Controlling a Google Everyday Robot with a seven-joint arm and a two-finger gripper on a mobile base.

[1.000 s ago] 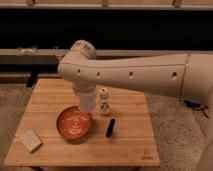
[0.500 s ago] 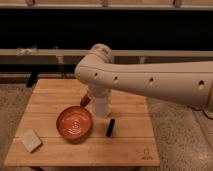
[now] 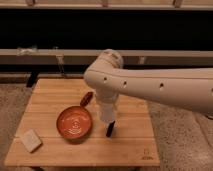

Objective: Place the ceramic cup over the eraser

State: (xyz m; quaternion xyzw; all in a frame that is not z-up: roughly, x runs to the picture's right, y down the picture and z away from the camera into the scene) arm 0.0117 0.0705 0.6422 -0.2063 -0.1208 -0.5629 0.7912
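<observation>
My off-white gripper hangs under the wrist of my big white arm, above the table. My gripper (image 3: 105, 104) is in plain view, and is shut with no cup in it. The eraser (image 3: 110, 129), a slim black bar, lies on the wooden table below and in front of the gripper. Its far end is covered by the gripper. I cannot tell whether the gripper touches it.
An orange bowl (image 3: 74, 123) sits left of the eraser. A reddish-brown oblong thing (image 3: 87, 98) lies behind it. A pale beige block (image 3: 30, 140) is near the front left corner of the wooden table (image 3: 130, 145). A dark railing runs behind the table.
The arm has swung to the right, moving the gripper from over the bowl's far rim toward the eraser. The small white figure is now hidden behind the arm.
</observation>
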